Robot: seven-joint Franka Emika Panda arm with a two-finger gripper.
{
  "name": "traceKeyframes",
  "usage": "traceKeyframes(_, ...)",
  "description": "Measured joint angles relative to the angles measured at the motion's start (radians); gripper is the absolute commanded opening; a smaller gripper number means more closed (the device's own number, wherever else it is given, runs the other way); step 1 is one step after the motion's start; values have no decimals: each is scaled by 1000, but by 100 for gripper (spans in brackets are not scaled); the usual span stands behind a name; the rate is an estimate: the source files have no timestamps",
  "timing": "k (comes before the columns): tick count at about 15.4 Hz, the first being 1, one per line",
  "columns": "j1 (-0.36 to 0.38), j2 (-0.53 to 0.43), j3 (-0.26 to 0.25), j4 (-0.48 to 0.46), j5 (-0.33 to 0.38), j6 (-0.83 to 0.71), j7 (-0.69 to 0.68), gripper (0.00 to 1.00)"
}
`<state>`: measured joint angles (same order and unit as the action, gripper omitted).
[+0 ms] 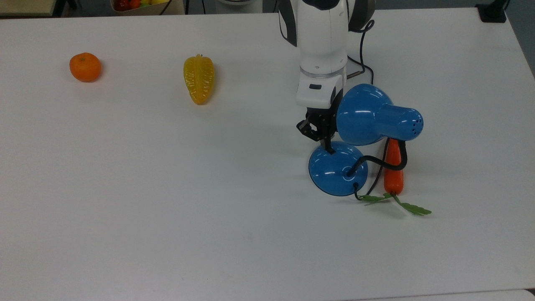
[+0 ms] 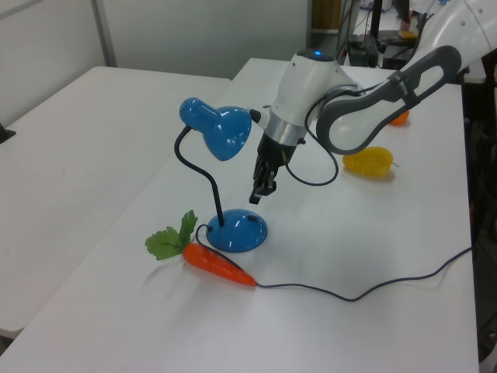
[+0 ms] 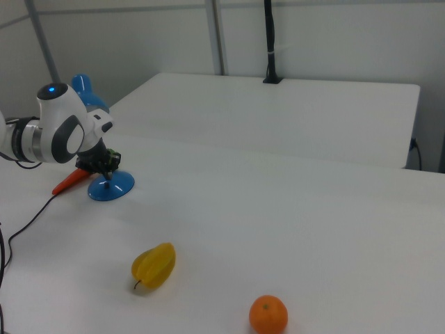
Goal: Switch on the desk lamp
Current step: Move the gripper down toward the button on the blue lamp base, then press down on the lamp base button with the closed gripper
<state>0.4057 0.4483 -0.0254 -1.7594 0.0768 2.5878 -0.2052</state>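
While the desk lamp (image 1: pixel 338 169) stands upright, closed jaws point down just above its base switch.

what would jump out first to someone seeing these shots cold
The glossy blue lamp at the top view's right grabs the eye, with the gripper poised right above its base, tips close together. Beside the base lies an orange carrot with green leaves. Across the white table, toward the top view's left, sit a yellow starfruit and an orange.
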Motion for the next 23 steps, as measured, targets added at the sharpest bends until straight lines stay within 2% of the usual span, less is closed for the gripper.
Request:
traceKeyframes(5,4,31,18,1,0,72,0,0)
traceKeyframes(23,5,45,22,1,0,74,0,0)
